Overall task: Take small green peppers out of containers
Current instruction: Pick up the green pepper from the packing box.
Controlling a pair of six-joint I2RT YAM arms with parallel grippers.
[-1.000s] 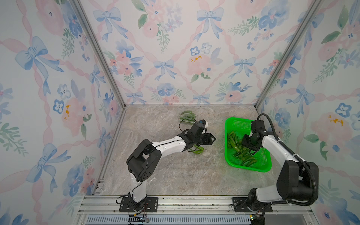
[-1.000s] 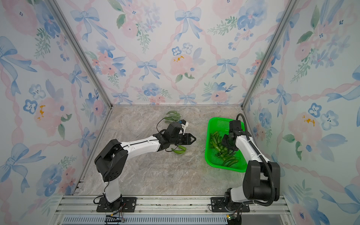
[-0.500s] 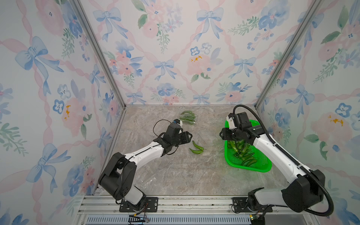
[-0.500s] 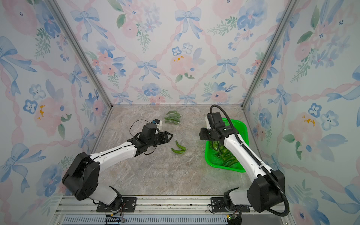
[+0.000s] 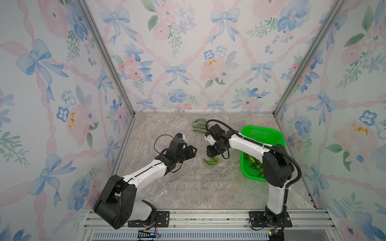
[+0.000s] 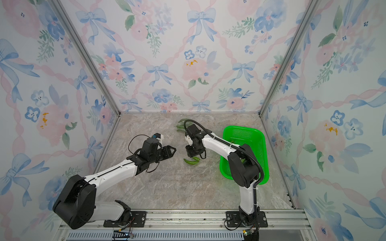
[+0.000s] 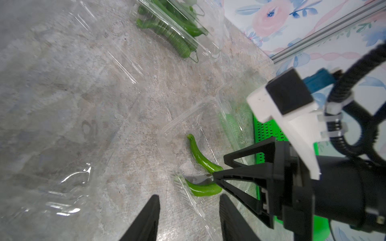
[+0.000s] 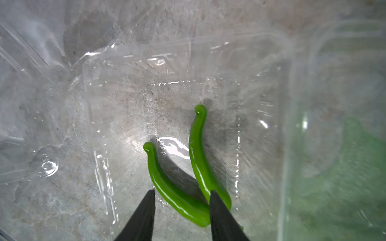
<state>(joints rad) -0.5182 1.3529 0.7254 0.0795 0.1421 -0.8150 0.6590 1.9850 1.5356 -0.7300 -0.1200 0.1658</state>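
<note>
In both top views the right arm (image 5: 246, 144) hides part of the basket (image 5: 261, 130) and its peppers (image 5: 255, 165).

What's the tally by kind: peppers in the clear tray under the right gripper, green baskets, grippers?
Peppers in the clear tray: 2
Green basket: 1
Grippers: 2, the left gripper and the right gripper
Total: 5
</note>
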